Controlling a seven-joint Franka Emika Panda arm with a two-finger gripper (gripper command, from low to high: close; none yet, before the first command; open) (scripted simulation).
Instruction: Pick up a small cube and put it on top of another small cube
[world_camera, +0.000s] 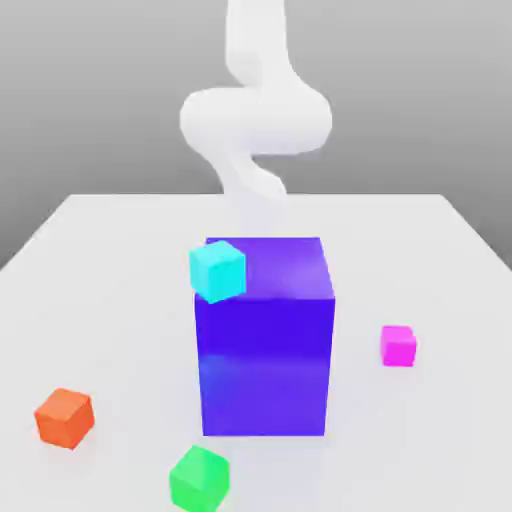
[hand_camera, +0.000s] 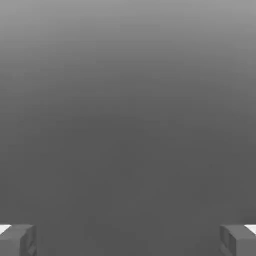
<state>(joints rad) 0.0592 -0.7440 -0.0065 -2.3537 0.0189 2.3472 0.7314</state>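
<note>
Simulated test scene: bare white table (world_camera: 120, 250), flat grey backdrop, plain untextured coloured cubes.

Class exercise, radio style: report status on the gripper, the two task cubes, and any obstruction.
Gripper open, empty. Magenta cube on table, green cube apart from it, not stacked. Big blue-purple block stands between them.

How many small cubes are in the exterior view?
4. The small cyan cube sits on top of the big blue-purple block, the small magenta cube to the block's right, the small orange cube near left, the small green cube nearest. The block may hide others.
</note>
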